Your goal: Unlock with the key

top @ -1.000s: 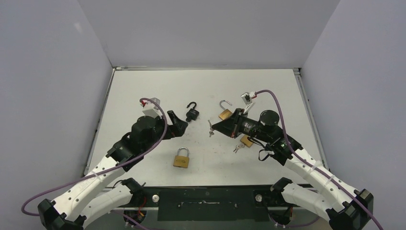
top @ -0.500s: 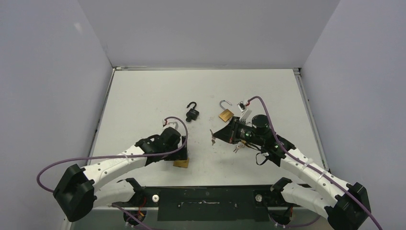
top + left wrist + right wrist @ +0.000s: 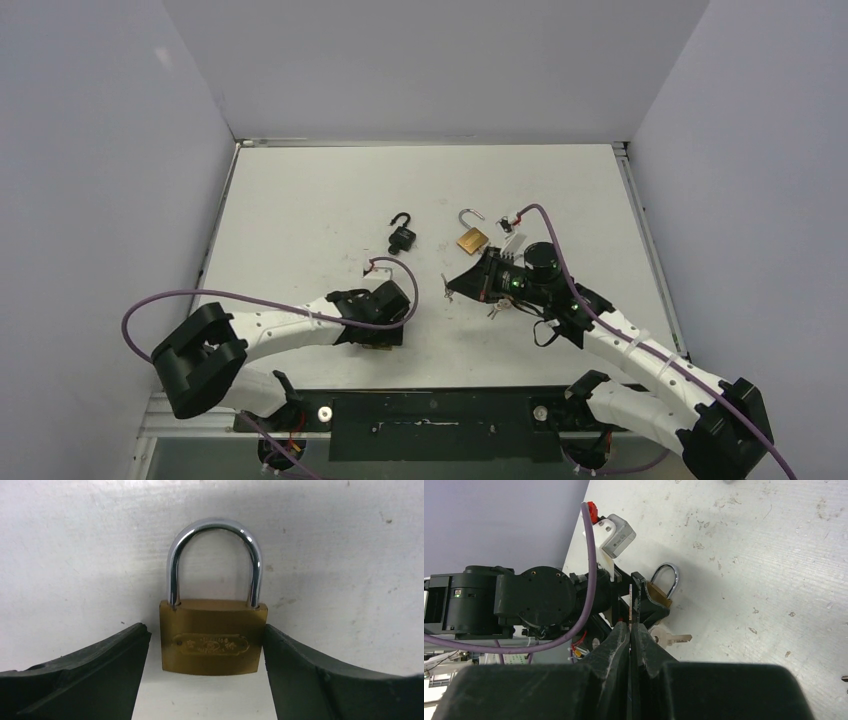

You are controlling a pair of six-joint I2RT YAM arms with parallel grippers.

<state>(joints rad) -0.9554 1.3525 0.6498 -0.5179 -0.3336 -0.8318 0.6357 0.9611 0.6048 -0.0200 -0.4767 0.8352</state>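
A brass padlock (image 3: 211,637) with a closed steel shackle (image 3: 215,555) lies flat on the white table. My left gripper (image 3: 205,630) is open and straddles its body. The right finger (image 3: 310,670) is against the lock's side and the left finger (image 3: 100,665) stands a small gap off. In the top view the left gripper (image 3: 385,335) covers the lock. My right gripper (image 3: 630,630) is shut on a key (image 3: 630,592) seen edge-on, with a second key (image 3: 669,639) hanging beside it. It hovers (image 3: 452,285) just right of the padlock (image 3: 661,592).
A black padlock (image 3: 402,236) and another brass padlock (image 3: 471,238), both with open shackles, lie farther back at the centre. Loose keys (image 3: 495,309) lie under the right arm. Grey walls enclose the table (image 3: 300,190) on three sides.
My left gripper has swung from behind the brass padlock down over it and now straddles it. My right gripper with the key has moved slightly nearer and lower.
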